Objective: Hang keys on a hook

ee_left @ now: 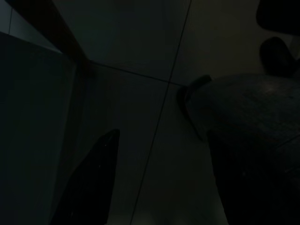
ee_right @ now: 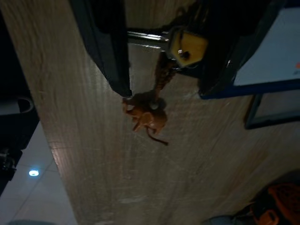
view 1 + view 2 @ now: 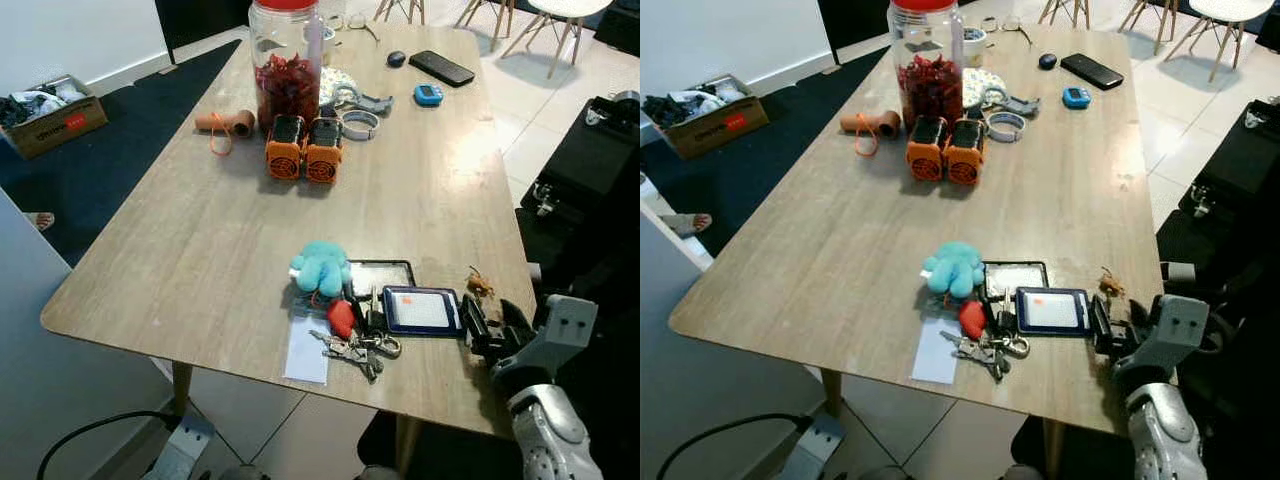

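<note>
On table: 1 key bunch, 2 orange batts; right end effector fingers apart.

A wooden table stands on pale tiles beside dark carpet.

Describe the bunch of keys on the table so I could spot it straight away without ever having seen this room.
Look at the near edge of the long wooden table, below the turquoise plush toy. The keys lie flat there, between a white paper slip and a blue-framed card holder. They are the only tangle of silvery metal, with a red fob at the top.
</note>
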